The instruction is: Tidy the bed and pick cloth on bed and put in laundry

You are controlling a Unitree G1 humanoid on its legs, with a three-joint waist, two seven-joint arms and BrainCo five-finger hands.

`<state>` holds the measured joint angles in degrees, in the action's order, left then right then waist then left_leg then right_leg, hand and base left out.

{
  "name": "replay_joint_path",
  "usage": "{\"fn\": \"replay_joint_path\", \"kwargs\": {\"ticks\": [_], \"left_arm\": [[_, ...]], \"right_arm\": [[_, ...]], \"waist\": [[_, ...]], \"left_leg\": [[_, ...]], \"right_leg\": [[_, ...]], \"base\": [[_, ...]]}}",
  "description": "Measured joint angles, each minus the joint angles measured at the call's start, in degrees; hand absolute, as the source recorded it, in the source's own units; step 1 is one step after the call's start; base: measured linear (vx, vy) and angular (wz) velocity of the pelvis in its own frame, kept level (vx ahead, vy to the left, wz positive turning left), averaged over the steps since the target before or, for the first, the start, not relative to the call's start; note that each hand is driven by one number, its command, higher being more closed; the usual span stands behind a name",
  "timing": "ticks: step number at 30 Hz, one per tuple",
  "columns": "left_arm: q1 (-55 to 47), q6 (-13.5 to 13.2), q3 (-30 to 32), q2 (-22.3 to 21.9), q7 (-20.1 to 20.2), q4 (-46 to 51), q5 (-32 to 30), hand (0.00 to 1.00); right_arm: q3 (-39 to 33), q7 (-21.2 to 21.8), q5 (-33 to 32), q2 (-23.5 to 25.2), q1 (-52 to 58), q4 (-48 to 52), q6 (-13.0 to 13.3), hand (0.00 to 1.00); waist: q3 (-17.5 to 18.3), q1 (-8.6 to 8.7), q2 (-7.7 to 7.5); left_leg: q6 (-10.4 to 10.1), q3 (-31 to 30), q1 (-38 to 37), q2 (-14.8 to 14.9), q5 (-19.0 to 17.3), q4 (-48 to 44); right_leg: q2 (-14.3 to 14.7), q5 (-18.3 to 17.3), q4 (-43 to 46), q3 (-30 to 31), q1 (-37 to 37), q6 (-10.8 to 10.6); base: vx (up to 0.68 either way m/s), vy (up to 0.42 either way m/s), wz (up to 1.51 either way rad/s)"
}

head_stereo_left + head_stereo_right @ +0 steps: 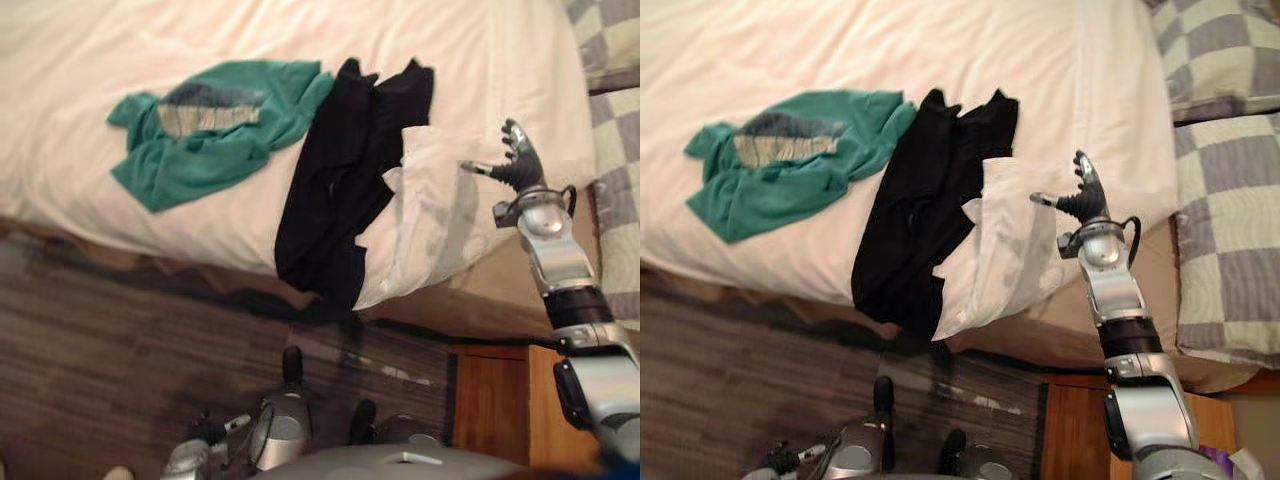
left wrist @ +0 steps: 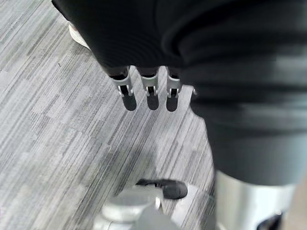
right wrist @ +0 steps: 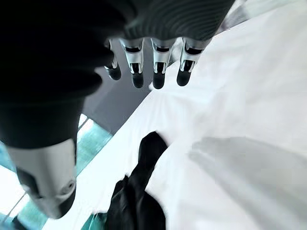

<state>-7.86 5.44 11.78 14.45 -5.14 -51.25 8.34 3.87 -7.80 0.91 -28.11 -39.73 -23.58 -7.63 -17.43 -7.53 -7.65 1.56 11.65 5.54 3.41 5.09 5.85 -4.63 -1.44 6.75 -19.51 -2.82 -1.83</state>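
Here, on the bed (image 1: 150, 40), a green shirt (image 1: 210, 130) just beside a black garment (image 1: 345, 170) draped over the near edge. Right hand (image 1: 518, 160) raised by the turned-back white cover (image 1: 430, 220), fingers relaxed, empty. Left hand (image 2: 152, 93) low over the floor (image 2: 48, 120), fingers straight, empty.

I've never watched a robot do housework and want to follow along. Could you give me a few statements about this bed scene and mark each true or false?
1. The green shirt lies on the bed, to the left of the black garment. True.
2. The right hand grips the black garment. False: it is open beside the folded-back white sheet and holds nothing.
3. The left hand holds the green shirt. False: it is open, down over the wooden floor.
4. The pillows are chequered. True.
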Motion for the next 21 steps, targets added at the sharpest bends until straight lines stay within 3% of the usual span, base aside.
{"fn": "replay_joint_path", "kwargs": {"ticks": [5,11,17,21], "left_arm": [[1.8,-0.3,1.8,1.1,-0.2,0.9,0.0,0.0],[3.3,-0.1,2.3,2.1,-0.2,3.0,0.0,0.0],[6.1,0.6,2.3,2.1,-0.3,5.1,-0.1,0.0],[9.2,1.6,1.6,2.1,-0.3,5.0,0.0,0.0]], "right_arm": [[1.5,-1.4,3.2,-0.1,-3.4,-0.2,-1.8,0.0],[1.5,-2.6,4.9,-0.4,-5.3,-1.3,-5.5,0.0],[1.5,-2.7,5.0,-3.4,-8.0,-1.7,-6.4,0.0],[1.7,-2.0,8.5,-4.7,-11.9,-5.2,-7.9,0.0]], "waist": [[-3.4,-1.43,-1.14],[-5.8,-1.37,-2.85],[-7.3,-1.59,-3.09],[-8.2,-1.96,-2.33]], "left_leg": [[0.1,-0.6,2.0,0.0,0.8,0.0],[0.4,-1.2,3.9,0.3,1.1,-1.4],[-0.1,-1.0,7.9,1.1,-1.3,-7.0],[-0.1,-1.0,10.4,1.5,-1.3,-8.2]], "right_leg": [[0.1,0.0,0.0,0.0,1.7,0.0],[0.4,0.0,-0.1,0.1,2.5,0.0],[0.7,0.0,-0.1,0.6,3.9,0.0],[0.9,0.0,-0.1,1.0,6.0,0.0]], "base": [[-0.02,0.001,0.05],[0.03,-0.023,0.08],[0.02,-0.015,-0.01],[0.0,-0.024,-0.06]]}}
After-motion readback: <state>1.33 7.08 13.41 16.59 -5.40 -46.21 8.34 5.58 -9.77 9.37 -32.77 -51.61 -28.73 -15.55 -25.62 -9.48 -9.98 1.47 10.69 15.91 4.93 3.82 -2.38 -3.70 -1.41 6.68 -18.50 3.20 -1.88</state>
